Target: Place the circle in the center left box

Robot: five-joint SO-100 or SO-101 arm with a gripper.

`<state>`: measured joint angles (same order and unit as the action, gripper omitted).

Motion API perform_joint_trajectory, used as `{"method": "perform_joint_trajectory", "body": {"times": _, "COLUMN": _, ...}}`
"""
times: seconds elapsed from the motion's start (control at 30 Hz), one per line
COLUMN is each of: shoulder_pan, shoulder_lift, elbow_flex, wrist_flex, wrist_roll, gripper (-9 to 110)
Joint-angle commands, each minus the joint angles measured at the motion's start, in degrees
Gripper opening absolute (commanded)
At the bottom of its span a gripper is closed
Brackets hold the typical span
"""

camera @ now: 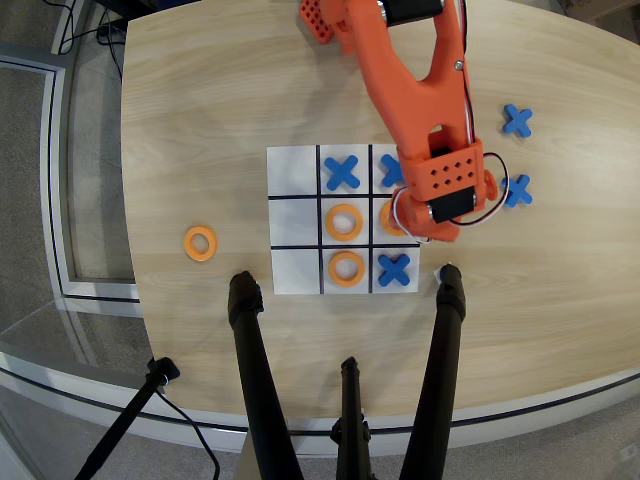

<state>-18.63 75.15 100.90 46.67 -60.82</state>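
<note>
Now the orange arm (415,90) reaches from the top edge of the overhead view down over the right column of the black-lined white grid board (294,220). Its gripper (405,225) is hidden under the wrist, so I cannot tell if it is closed. A small flat orange plastic ring (388,217) shows partly in the middle-row right cell (384,236), between two blue crosses.

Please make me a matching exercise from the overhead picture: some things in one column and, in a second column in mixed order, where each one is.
Things:
1. ring under the arm
2. lone ring
3. cross in the bottom row
4. two spare crosses

Places:
A. on the bare table, left of the grid
B. on the bare table, right of the grid
C. bottom right cell
D. middle row, right-hand cell, partly hidden by the arm

Pairs: 1-D, 2-A, 3-C, 4-B
</note>
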Motion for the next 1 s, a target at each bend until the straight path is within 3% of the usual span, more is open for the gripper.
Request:
{"method": "perform_joint_trajectory", "body": {"times": 0.0, "shoulder_pan": 0.3, "shoulder_lift": -0.4, "elbow_flex": -1.8, "wrist_flex": -0.1, "wrist_roll": 0.1, "gripper": 0}}
{"method": "perform_joint_trajectory", "body": {"times": 0.3, "shoulder_pan": 0.6, "shoulder_lift": -0.5, "elbow_flex": -2.8, "wrist_flex": 1.2, "wrist_roll": -0.3, "gripper": 0}}
{"method": "perform_joint_trajectory", "body": {"times": 0.73, "shoulder_pan": 1.5, "shoulder_lift": 0.8, "elbow_flex": -4.1, "wrist_flex": 4.0, "wrist_roll": -0.8, "gripper": 9}}
{"method": "perform_joint_trajectory", "body": {"times": 0.97, "shoulder_pan": 1.5, "shoulder_lift": 7.3, "elbow_flex": -5.4, "wrist_flex": 10.7, "wrist_roll": -1.1, "gripper": 12}}
